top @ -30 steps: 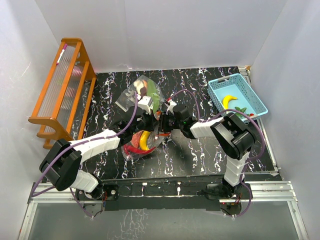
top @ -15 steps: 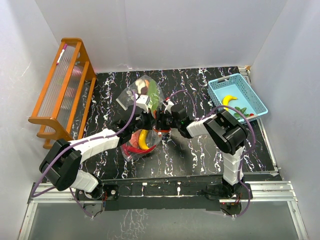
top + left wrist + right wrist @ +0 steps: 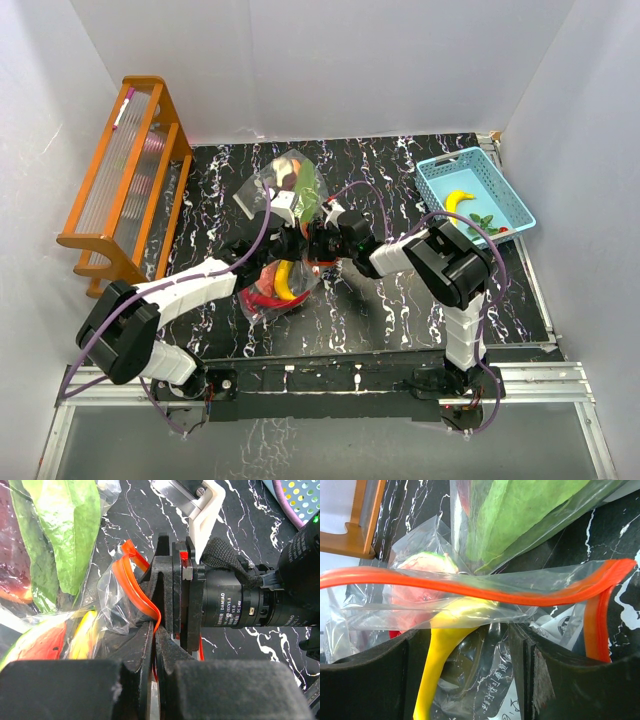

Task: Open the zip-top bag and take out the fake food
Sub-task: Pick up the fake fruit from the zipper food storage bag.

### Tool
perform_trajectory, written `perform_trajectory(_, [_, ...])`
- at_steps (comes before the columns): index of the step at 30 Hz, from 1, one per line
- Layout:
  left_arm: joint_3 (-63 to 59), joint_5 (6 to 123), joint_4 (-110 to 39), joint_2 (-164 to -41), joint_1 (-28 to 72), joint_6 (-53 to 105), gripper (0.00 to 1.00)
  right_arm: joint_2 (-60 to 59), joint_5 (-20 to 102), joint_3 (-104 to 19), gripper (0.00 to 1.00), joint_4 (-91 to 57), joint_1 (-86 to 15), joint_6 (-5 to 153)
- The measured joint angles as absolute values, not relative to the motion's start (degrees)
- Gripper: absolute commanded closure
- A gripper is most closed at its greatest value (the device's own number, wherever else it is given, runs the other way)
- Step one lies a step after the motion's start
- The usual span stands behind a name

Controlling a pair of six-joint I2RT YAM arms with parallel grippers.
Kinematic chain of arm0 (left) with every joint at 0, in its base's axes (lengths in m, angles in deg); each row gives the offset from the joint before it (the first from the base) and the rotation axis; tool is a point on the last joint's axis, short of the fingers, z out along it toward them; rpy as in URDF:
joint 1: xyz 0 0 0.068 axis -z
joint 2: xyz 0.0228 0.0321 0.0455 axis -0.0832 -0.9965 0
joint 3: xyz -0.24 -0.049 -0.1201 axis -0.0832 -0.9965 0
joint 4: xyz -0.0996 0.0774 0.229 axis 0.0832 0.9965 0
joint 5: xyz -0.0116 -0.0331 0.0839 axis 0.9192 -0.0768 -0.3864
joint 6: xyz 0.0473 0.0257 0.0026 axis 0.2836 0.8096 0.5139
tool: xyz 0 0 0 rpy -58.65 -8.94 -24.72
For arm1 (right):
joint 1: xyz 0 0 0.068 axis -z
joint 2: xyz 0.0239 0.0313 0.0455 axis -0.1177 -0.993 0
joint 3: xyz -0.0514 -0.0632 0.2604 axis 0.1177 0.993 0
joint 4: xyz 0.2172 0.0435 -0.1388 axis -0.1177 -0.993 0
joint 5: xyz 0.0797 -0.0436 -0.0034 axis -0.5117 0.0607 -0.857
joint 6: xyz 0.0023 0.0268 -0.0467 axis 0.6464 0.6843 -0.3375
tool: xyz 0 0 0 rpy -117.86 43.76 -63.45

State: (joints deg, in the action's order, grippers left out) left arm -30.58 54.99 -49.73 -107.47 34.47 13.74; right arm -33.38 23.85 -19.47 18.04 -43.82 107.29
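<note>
Readable print — one motor label
White lettering on the black cylindrical motor (image 3: 235, 605) reads "DAMIAO", with "2EC V1.1" in a line beside it; printed characters seen through the zip-top bag (image 3: 470, 600) are too blurred to read.

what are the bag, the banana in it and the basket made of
The bag looks like thin clear plastic film: it crinkles and shows its contents; its zip strip seems thicker orange plastic. The banana looks like smooth glossy yellow plastic. The basket appears rigid light-blue plastic, holding a crisp moulded shape.
</note>
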Motion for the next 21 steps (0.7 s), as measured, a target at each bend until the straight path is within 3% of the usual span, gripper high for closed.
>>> perform_trajectory(2, [-30.58,54.99,-49.54,-107.38,34.45,13.87,1.0,-33.38,24.04,-19.47,0.39,18.1,-43.88,107.16])
perform_trajectory(3, [-30.58,55.01,-49.49,-107.38,34.45,13.96,1.0,-33.36,24.13,-19.4,0.47,18.25,-43.93,106.99])
perform_trajectory(7, [-30.64,54.79,-48.57,-107.31,34.49,14.44,0.64,-32.9,24.76,-19.25,0.76,18.41,-45.2,105.67])
perform_trajectory(11, [-30.97,52.21,-47.26,-106.42,34.14,15.34,0.36,-31.33,24.94,-18.73,0.87,18.28,-46.09,104.52])
perform_trajectory(13, [-30.99,50.68,-46.3,-105.46,33.92,15.64,0.28,-30.56,24.76,-18.51,0.89,18.19,-46.22,104.25])
perform_trajectory(14, [-31.01,50.03,-45.8,-104.8,33.77,15.73,0.27,-30.3,24.74,-18.51,0.89,18.19,-46.24,104.12])
perform_trajectory(17, [-31.14,48.19,-44.84,-101.74,33.71,15.34,0.43,-29.67,24.94,-18.51,0.89,18.1,-46.53,103.51])
perform_trajectory(21, [-34.73,44.94,-45.78,-93.26,35.08,13.44,0.52,-29.67,24.92,-18.51,0.89,17.55,-47.62,103.01])
